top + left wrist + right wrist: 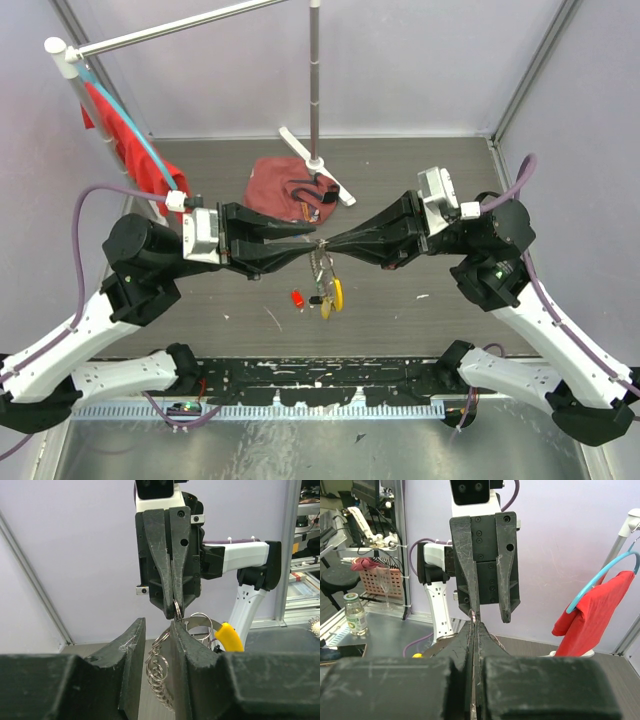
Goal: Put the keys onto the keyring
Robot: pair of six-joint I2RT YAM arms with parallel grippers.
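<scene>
The keyring (160,672), a silvery coil of wire loops, hangs in mid-air above the table centre (322,262). My right gripper (329,243) (474,625) is shut on its top loop (177,609). My left gripper (311,244) (158,627) faces it tip to tip and is open, its front jaw tip at the ring and its back jaw clear behind. A yellow-headed key (338,293) (229,636) dangles from the ring below the grippers. A small red key (297,299) lies on the table, just left of the hanging bunch.
A metal pole stand with a white foot (316,165) stands behind the grippers, beside a maroon cloth (278,186). A red cloth on a blue hanger (130,150) hangs from a white rack at the back left. Purple walls enclose the table.
</scene>
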